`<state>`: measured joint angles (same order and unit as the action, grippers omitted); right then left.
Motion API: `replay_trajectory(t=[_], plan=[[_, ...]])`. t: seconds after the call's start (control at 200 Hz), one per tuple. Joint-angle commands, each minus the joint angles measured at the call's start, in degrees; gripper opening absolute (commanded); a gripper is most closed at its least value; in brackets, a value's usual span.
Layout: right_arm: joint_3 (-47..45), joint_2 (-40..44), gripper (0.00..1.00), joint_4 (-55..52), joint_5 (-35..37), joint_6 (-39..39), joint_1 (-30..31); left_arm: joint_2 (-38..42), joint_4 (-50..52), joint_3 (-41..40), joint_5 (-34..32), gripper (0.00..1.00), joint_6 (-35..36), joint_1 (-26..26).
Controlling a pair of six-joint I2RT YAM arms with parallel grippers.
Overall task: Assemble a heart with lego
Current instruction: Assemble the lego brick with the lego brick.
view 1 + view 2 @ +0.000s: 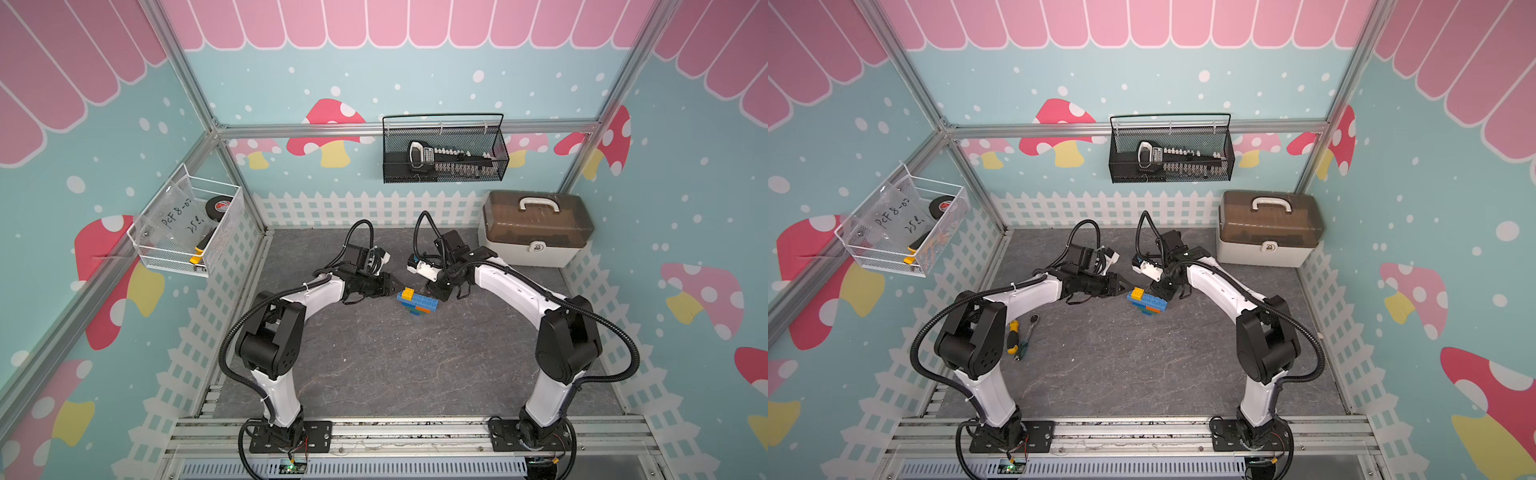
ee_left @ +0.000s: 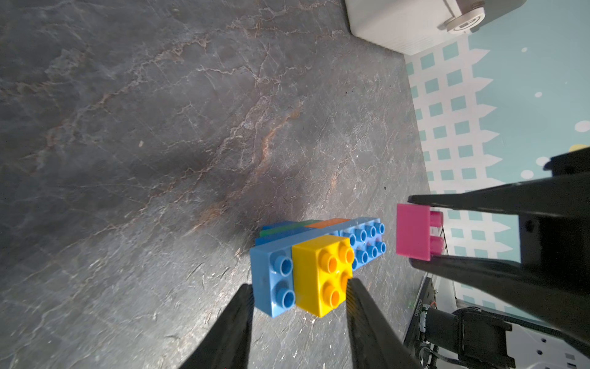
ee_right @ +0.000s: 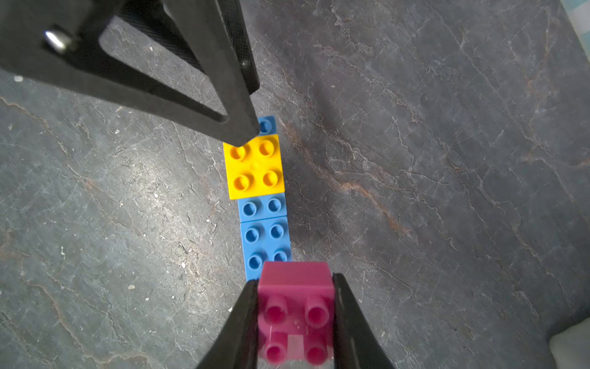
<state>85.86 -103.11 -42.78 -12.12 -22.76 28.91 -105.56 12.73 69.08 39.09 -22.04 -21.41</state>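
The partly built heart [image 1: 419, 304] stands mid-table: stepped blue rows [image 3: 265, 236] with green and orange pieces, and a yellow brick [image 2: 319, 274] on top near one end. My left gripper [image 2: 300, 286] is open, one finger above and one below that end; its upper finger [image 3: 236, 121] reaches the yellow brick's corner, and I cannot tell if it touches. My right gripper [image 3: 295, 306] is shut on a pink brick [image 2: 413, 234], studs up, hovering just above the blue row's other end. In both top views the pink brick is hidden under the right gripper [image 1: 440, 292].
A beige toolbox [image 1: 536, 228] sits at the back right of the mat. A yellow-handled screwdriver [image 1: 1013, 337] and a ratchet [image 1: 1029, 328] lie beside the left arm. A black mesh basket [image 1: 444, 149] and a white wire basket [image 1: 187, 224] hang on the walls.
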Motion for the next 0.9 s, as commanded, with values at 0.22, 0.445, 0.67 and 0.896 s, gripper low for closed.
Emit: replay_trajectory(t=[0.22,0.445,0.67,0.896], plan=[[-0.27,-0.81,0.25,-2.48,-1.16,-2.37,-0.52,-1.67,1.60,1.59,-1.12,0.47,2.37,-0.33],[1.39,-3.07,0.25,-3.80,-2.03,-2.37,-0.52,-1.93,1.55,1.50,-1.33,0.47,2.61,-0.30],[1.69,-3.58,0.25,-3.81,-2.82,-2.11,-0.54,-2.53,1.25,1.67,-0.83,0.47,2.70,-0.23],[2.47,-4.38,0.24,-4.99,-3.17,-1.94,-0.27,-3.29,0.94,2.22,-0.16,0.45,2.52,-0.20]])
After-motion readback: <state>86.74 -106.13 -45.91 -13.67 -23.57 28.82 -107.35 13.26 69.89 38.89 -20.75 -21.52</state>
